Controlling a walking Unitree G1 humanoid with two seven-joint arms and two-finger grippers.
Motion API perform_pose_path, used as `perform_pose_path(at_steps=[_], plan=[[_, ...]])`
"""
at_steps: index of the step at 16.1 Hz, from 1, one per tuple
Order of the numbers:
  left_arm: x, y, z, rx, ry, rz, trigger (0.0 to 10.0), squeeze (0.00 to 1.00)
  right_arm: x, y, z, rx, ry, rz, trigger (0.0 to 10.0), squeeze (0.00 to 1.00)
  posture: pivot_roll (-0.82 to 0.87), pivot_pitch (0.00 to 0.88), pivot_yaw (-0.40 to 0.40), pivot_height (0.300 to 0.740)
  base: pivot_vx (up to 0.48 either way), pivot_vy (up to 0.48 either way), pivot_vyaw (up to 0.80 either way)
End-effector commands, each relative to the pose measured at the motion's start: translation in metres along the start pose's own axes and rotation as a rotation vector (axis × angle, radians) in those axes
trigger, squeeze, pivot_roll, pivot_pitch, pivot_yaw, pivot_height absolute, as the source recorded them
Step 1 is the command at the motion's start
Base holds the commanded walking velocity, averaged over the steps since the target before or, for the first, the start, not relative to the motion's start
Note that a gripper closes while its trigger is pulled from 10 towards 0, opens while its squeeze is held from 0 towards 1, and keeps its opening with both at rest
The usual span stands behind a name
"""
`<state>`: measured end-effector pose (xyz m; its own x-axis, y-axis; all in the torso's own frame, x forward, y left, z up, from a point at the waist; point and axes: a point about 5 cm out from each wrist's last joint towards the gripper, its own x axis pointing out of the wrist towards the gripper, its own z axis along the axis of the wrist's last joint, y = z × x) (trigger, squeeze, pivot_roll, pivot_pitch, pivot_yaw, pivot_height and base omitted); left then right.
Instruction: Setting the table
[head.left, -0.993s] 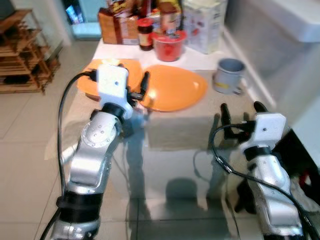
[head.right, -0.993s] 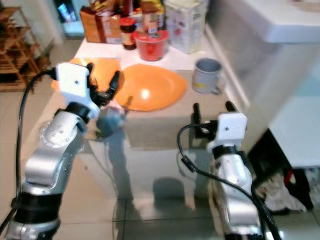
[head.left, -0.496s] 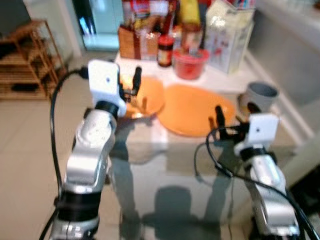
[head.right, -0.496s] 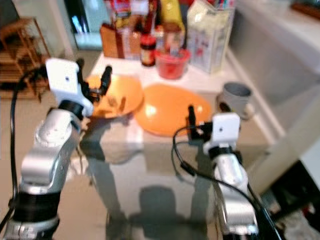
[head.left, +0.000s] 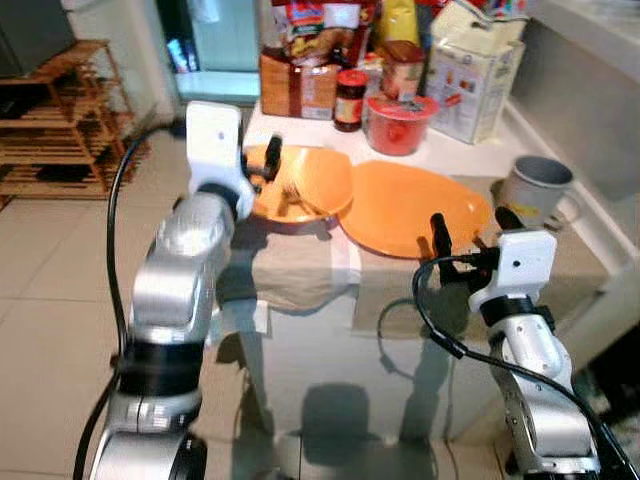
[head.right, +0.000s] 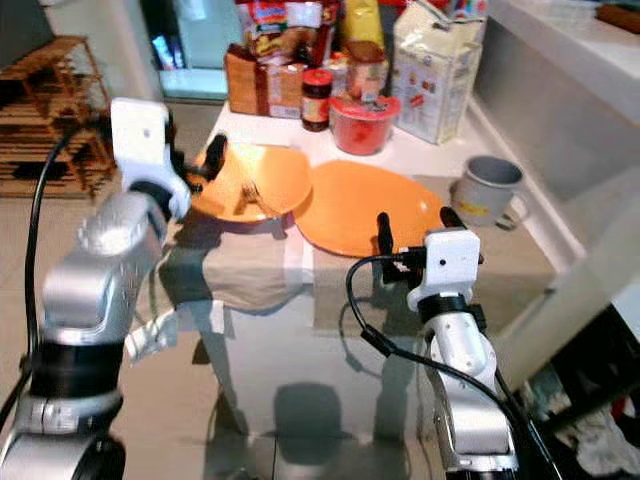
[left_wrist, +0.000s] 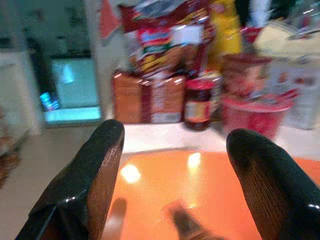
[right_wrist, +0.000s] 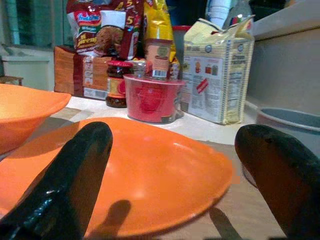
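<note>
Two orange dishes sit side by side on the table. The left orange bowl (head.left: 305, 180) holds a fork (head.left: 290, 192); the right orange plate (head.left: 415, 208) is bare. My left gripper (head.left: 258, 165) hovers open over the bowl's left rim, and in the left wrist view its fingers (left_wrist: 90, 175) frame the bowl (left_wrist: 200, 177) and fork (left_wrist: 182, 222). My right gripper (head.left: 470, 228) stands open at the plate's near right edge, the plate (right_wrist: 150, 170) low between its fingers (right_wrist: 70, 180). A grey mug (head.left: 532, 188) stands right of the plate.
A grey-beige cloth (head.left: 300, 270) lies under the bowl and hangs over the table's front edge. Groceries crowd the back: a red tub (head.left: 398, 122), a jar (head.left: 349, 99), a carton (head.left: 470, 65), noodle packs (head.left: 300, 85). A white counter (head.left: 600, 90) runs along the right; a wooden rack (head.left: 60, 120) stands far left.
The camera has shifted and sharpened. My left gripper moved from the gap between the dishes to the bowl's left rim. My right gripper came forward to the plate's edge.
</note>
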<state>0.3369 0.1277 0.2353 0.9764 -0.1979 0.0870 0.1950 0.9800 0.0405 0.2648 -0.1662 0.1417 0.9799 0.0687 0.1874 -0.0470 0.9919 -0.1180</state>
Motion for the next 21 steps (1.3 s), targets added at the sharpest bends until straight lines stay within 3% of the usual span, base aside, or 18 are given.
perform_pose_path(at_steps=[1,4,6,8,10,13,16,18,21], plan=[[0.005,-0.007,0.0,-0.023,0.05,-0.058,10.0,0.0,0.001,0.002,0.001,-0.001,-0.008,0.002,10.0,0.09,0.01,0.0,0.028,0.74,0.0,0.0,0.0],[0.009,-0.021,0.002,-0.064,0.125,-0.156,10.0,0.0,0.002,0.006,-0.001,0.004,-0.006,0.008,10.0,0.09,0.02,0.0,0.038,0.74,0.0,0.0,0.0],[0.009,-0.023,0.007,-0.049,0.119,-0.174,10.0,0.0,0.003,0.008,-0.003,0.009,-0.003,0.01,10.0,0.1,0.02,0.0,0.039,0.74,0.0,0.0,0.0],[0.005,-0.02,0.005,-0.04,0.096,-0.146,10.0,0.0,0.005,0.009,-0.001,-0.001,-0.014,0.027,10.0,0.1,0.02,0.0,0.032,0.74,0.0,0.0,0.0],[0.0,-0.016,0.004,-0.014,0.034,-0.095,10.0,0.0,0.006,0.01,0.0,-0.003,-0.023,0.041,10.0,0.17,0.02,0.0,0.022,0.74,0.0,0.0,0.79],[-0.011,-0.01,0.004,0.143,-0.093,-0.002,10.0,0.0,0.007,0.009,0.0,0.0,-0.022,0.059,10.0,0.24,0.03,0.0,0.012,0.74,0.0,0.0,0.77],[-0.021,0.003,-0.009,0.203,-0.084,0.098,10.0,0.0,0.007,0.01,-0.002,0.012,-0.015,0.062,10.0,0.31,0.04,0.0,0.011,0.74,0.0,0.0,0.75],[-0.026,0.009,-0.016,0.201,-0.083,0.142,10.0,0.0,0.007,0.011,-0.003,0.015,-0.012,0.06,10.0,0.32,0.04,0.0,0.01,0.74,0.0,0.0,0.74],[-0.028,0.008,-0.015,0.202,-0.113,0.153,10.0,0.0,0.004,0.012,-0.002,0.015,-0.013,0.051,10.0,0.2,0.04,0.0,0.009,0.74,0.0,0.0,0.48]])
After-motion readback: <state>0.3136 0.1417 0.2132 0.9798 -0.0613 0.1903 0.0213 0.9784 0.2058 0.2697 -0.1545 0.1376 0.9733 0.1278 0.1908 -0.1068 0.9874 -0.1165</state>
